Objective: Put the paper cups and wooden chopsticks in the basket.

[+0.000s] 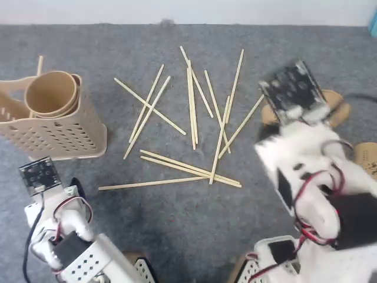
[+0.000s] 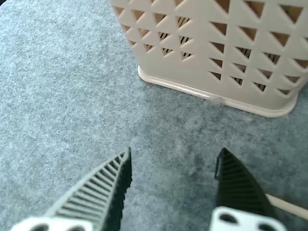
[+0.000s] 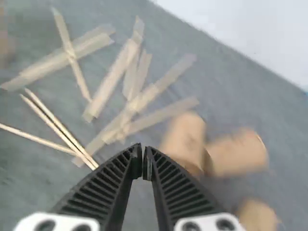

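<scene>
The left tool [image 2: 175, 155] hangs over the grey surface [image 1: 177, 236] at about seven o'clock in the high view, its two fingers spread wide with nothing between them. Just ahead of it stands the beige basket [image 2: 226, 57], at about ten o'clock on the surface. Nested paper cups [image 1: 52, 93] sit upright inside it, and one stick [image 1: 40, 63] stands at its far side. One end of a chopstick [image 2: 288, 207] lies just beside one of the left tool's fingers.

The right tool [image 3: 143, 150] is at about three o'clock, its fingertips drawn together almost to touching and gripping nothing. The loose chopsticks [image 1: 191, 106] lie scattered and crossing one another across the middle of the surface, toward twelve o'clock. Three more loose cups [image 1: 337, 106] lie on their sides at about three o'clock, partly hidden by the right arm.
</scene>
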